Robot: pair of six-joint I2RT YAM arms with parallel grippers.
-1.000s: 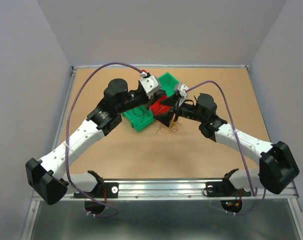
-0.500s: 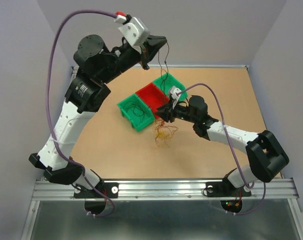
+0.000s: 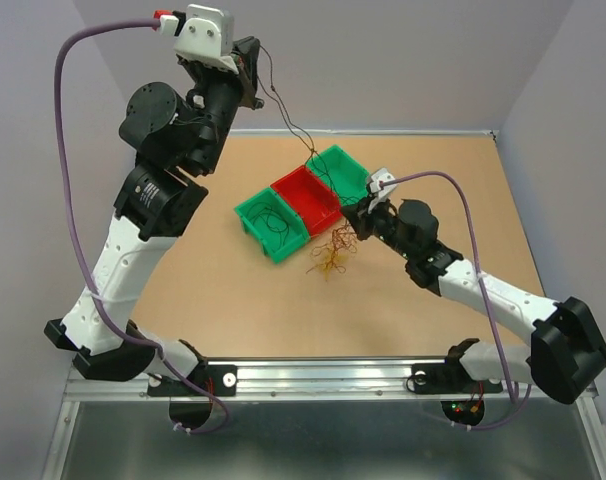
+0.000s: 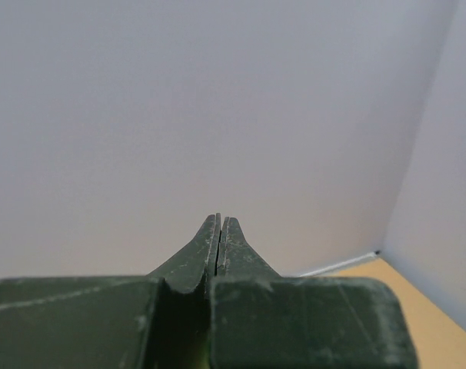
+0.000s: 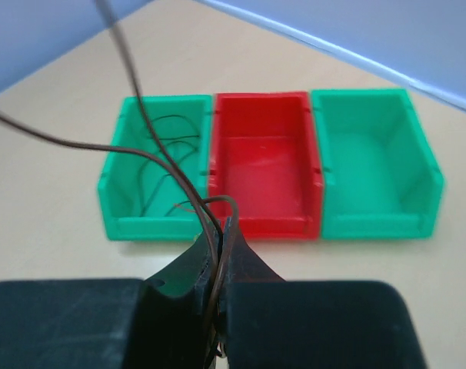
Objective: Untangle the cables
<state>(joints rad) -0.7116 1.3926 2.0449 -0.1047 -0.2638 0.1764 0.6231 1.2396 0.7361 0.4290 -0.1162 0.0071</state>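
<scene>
Left end effector (image 4: 220, 224), lifted higher, and right end effector (image 5: 220, 231), newly clamped, pinch a hair-thin dark cable (image 5: 141, 108) near glossy plastic bins (image 5: 261, 225).

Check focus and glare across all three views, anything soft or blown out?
Top external: even, diffuse light, soft shadows, no glare; the cables barely resolve. Left wrist: left gripper soft up close, blank walls and a corner of the table top behind. Right wrist: right gripper out of focus, dark wire slightly soft, mild sheen in the red bin.
</scene>
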